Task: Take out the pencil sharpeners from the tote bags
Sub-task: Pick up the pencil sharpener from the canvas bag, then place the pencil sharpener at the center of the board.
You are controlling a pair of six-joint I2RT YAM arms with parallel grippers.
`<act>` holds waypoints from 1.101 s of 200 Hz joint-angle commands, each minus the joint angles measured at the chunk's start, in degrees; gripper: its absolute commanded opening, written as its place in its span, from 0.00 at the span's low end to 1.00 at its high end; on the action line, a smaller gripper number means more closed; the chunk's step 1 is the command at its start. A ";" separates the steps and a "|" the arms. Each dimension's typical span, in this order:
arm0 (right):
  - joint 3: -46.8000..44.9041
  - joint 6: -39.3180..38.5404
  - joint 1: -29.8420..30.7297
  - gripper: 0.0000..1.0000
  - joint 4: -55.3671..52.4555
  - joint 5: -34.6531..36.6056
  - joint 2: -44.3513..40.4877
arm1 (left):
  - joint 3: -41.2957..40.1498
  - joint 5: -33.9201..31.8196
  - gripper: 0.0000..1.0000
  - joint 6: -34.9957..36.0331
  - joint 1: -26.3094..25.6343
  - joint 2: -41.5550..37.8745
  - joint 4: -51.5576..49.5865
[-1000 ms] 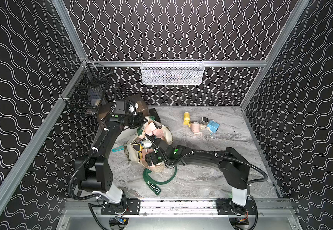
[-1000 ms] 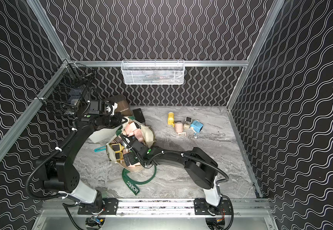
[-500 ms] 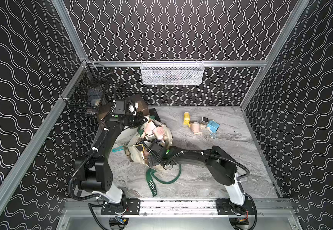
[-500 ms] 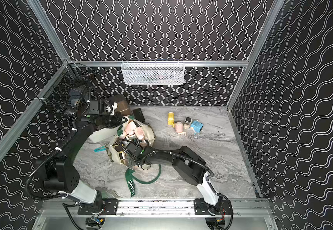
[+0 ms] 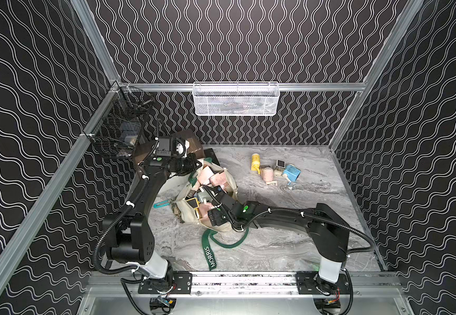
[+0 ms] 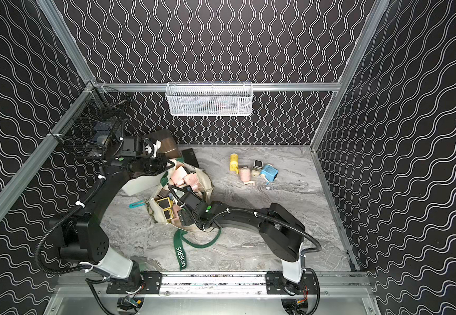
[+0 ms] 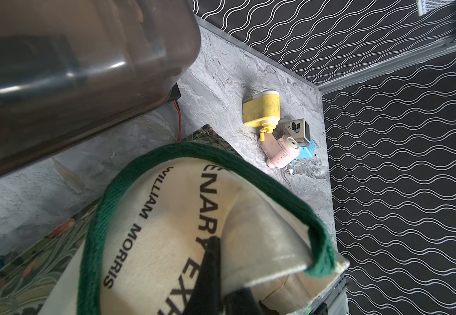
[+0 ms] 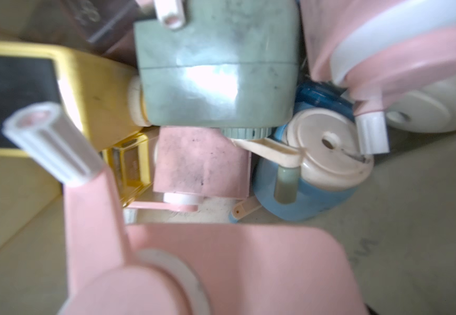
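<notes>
Now: the bag lies slumped left of centre on the table in both top views. Its mouth is open, with sharpeners packed inside. A green strap marked MORRIS trails toward the lower edge of the frame.

The left gripper is at the bag's upper rim, jaws closed on the canvas edge. The left wrist view shows a black finger pressed onto the cream cloth beside the green hem, with the rim raised off the table.

The right gripper reaches into the bag mouth from the right, among the sharpeners. Its fingers are hidden in every view, so I cannot tell whether it is open or closed, or whether it grips anything.

The right wrist view is blurred. A pink sharpener with a white crank knob fills the near field. Beyond it sit a green sharpener, a yellow sharpener with a dark face, and a blue sharpener with a cream cap, all packed close.

Outside the bag, four loose sharpeners (yellow, pink, cream, blue) cluster right of centre toward the top of the table, well apart from the bag.

A teal tool lies just left of the bag. A brown-lidded box sits behind the left gripper.
</notes>
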 commanded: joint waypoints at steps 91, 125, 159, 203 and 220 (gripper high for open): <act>-6.18 -9.00 -2.49 0.80 3.95 -8.54 -14.83 | -0.13 0.13 0.00 0.38 0.04 -0.54 -2.25; -7.05 -6.00 -11.29 0.80 2.73 -9.92 -22.45 | -0.06 0.19 0.00 0.38 0.04 -0.49 -2.27; -7.25 -1.40 -24.77 0.80 0.39 -6.95 -26.47 | -0.13 0.36 0.00 0.25 0.04 -0.59 -2.09; -5.47 7.15 -45.18 0.80 -2.87 -4.24 -22.04 | -0.31 0.77 0.00 0.02 0.04 -0.59 -1.78; -4.93 9.47 -51.29 0.79 -2.96 -3.21 -19.09 | -0.14 1.01 0.00 -0.05 0.04 -0.54 -1.83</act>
